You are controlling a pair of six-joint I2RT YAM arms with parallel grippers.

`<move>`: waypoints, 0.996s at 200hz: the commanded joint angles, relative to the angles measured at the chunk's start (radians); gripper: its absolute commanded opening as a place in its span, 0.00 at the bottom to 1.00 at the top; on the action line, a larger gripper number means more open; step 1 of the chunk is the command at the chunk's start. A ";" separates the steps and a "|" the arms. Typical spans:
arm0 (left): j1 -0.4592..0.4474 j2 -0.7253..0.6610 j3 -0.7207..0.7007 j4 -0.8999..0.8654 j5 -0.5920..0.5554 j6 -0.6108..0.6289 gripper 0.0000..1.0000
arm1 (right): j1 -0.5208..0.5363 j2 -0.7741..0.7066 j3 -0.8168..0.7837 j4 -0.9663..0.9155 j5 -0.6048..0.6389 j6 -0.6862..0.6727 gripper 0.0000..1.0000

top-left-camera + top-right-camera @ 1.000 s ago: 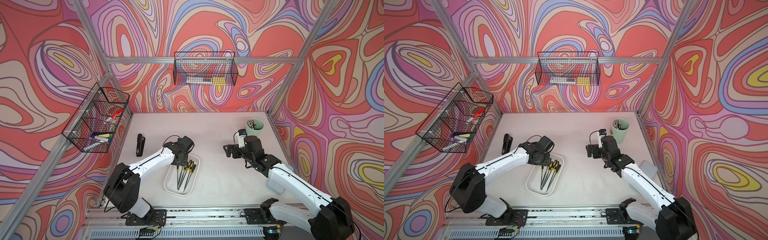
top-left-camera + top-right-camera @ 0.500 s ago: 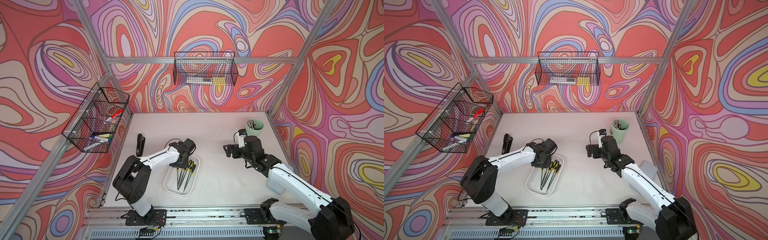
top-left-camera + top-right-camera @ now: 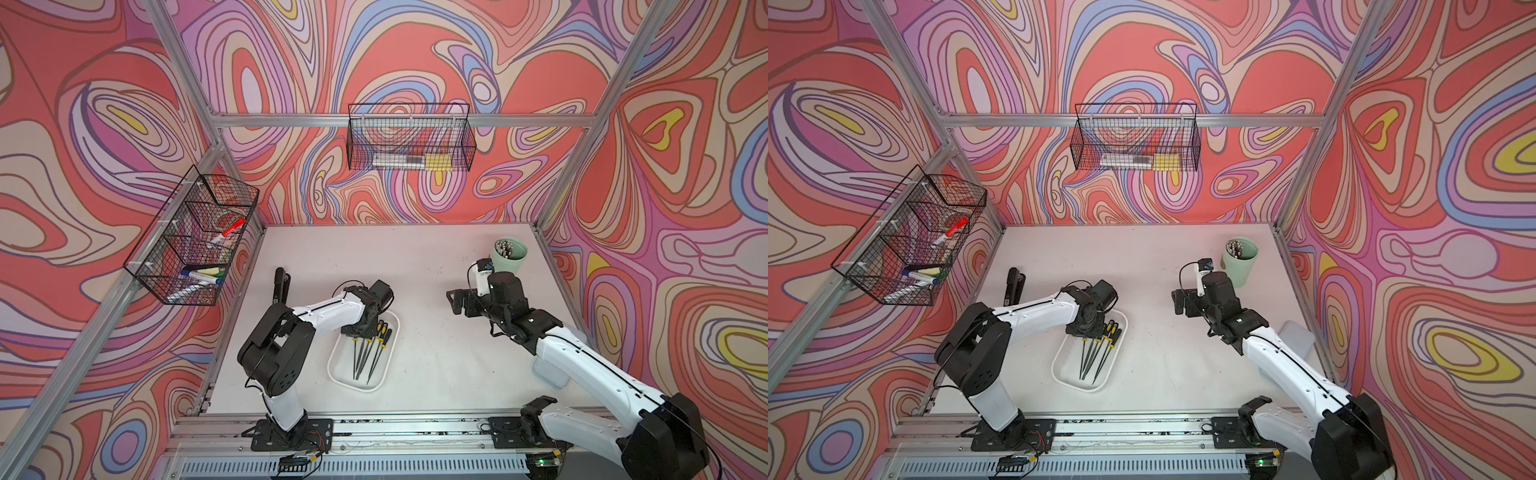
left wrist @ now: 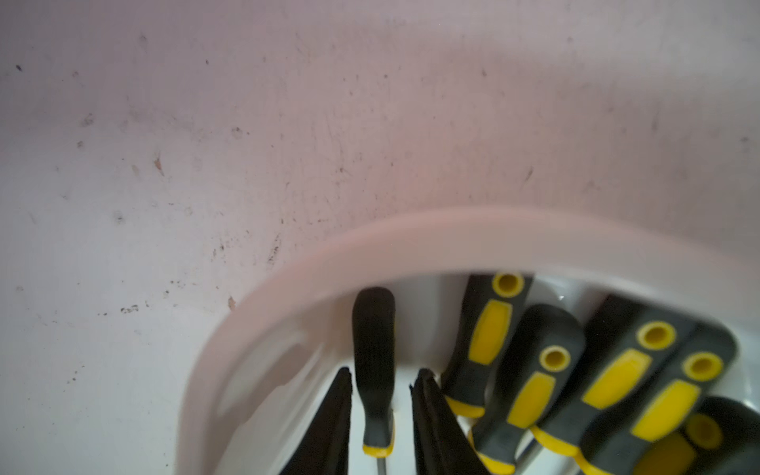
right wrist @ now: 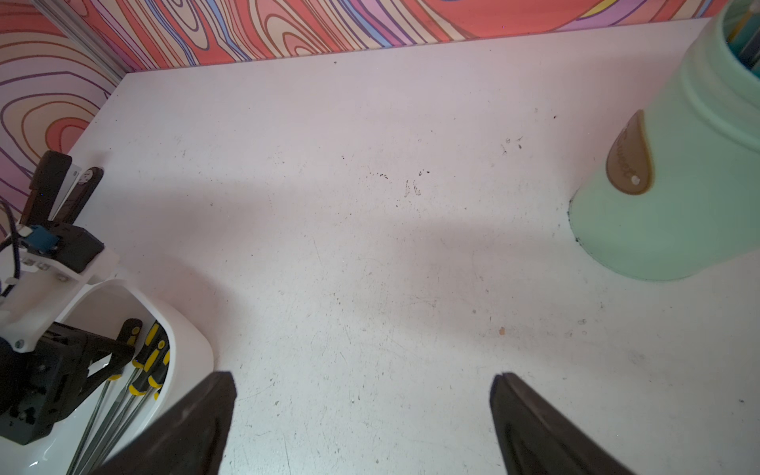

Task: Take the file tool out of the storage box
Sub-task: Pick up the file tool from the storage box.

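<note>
The storage box (image 3: 332, 370) lies on the table (image 3: 436, 353) in front of the left arm's base. Several files lie in it, blades toward the near end and black-and-yellow handles at the far end. In the left wrist view the left gripper (image 4: 380, 378) is down inside that far end. Its jaws are narrowly parted, with one of its fingers (image 4: 337, 411) on each side of the outermost file tool (image 4: 373, 349). A thin gap shows on one side, so it grips nothing yet.

A good grasp likely needs the jaws to close squarely on that handle, clear of the neighbouring handles (image 4: 530, 370), followed by a straight lift over the rim.

Further off, the right gripper (image 5: 364, 382) hangs wide open and empty over bare table, with the mint-green cup (image 3: 509, 253) beyond it.

The wrist view cuts off the file's blade. In both top views the wrist hides the fingertips, so contact cannot be confirmed there.
</note>
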 commanded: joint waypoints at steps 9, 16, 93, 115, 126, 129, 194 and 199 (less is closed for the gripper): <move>0.004 0.029 -0.021 0.018 -0.021 -0.011 0.29 | 0.008 0.007 -0.011 0.024 -0.009 0.003 0.98; 0.007 0.033 -0.025 0.024 -0.017 -0.010 0.28 | 0.008 0.008 -0.011 0.026 -0.010 0.004 0.98; 0.015 -0.079 -0.046 0.125 0.073 0.034 0.10 | 0.008 -0.002 0.005 0.002 -0.039 -0.004 0.98; 0.015 -0.167 -0.054 0.155 0.089 0.052 0.10 | 0.008 -0.018 0.018 -0.017 -0.097 -0.004 0.97; 0.015 -0.215 -0.057 0.168 0.097 0.055 0.10 | 0.008 -0.027 0.026 -0.027 -0.138 0.000 0.96; 0.015 -0.225 -0.057 0.172 0.102 0.056 0.10 | 0.007 -0.028 0.029 -0.029 -0.150 0.004 0.95; 0.024 -0.455 -0.124 0.416 0.280 -0.028 0.09 | 0.010 -0.004 0.060 0.039 -0.514 0.118 0.78; 0.025 -0.463 -0.128 0.444 0.306 -0.034 0.09 | 0.010 0.002 0.059 0.061 -0.557 0.133 0.77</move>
